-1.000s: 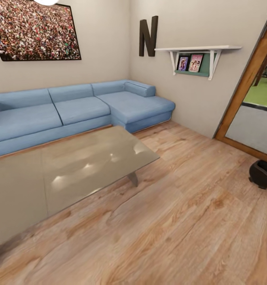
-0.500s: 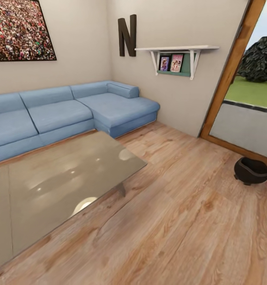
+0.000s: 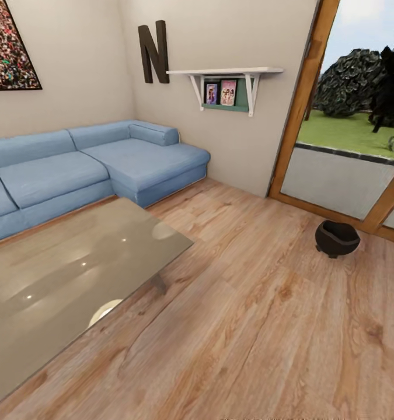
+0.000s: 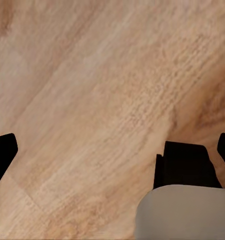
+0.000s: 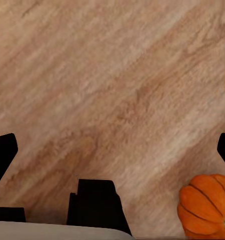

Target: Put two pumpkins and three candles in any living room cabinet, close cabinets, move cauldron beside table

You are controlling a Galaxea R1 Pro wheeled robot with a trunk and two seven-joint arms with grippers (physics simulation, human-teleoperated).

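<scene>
A black cauldron (image 3: pixel 337 238) stands on the wood floor by the glass door, well apart from the glass coffee table (image 3: pixel 62 280). In the right wrist view an orange ribbed pumpkin (image 5: pixel 207 206) lies on the floor beside my right gripper (image 5: pixel 112 155), not between its fingers. That gripper is open, its dark fingertips (image 5: pixel 3 150) spread wide over bare floor. My left gripper (image 4: pixel 112 155) hangs open over the floor too, holding nothing. The candles and the cabinet are out of view.
A blue corner sofa (image 3: pixel 103 163) runs along the far walls behind the table. A white wall shelf (image 3: pixel 226 79) with pictures hangs above it. The wood-framed glass door (image 3: pixel 348 140) is at the right. Open floor (image 3: pixel 249 326) lies between table and cauldron.
The head view has swung to the right, so sofa, table and shelf slid left in the picture. The cauldron, first at the right edge, now shows whole.
</scene>
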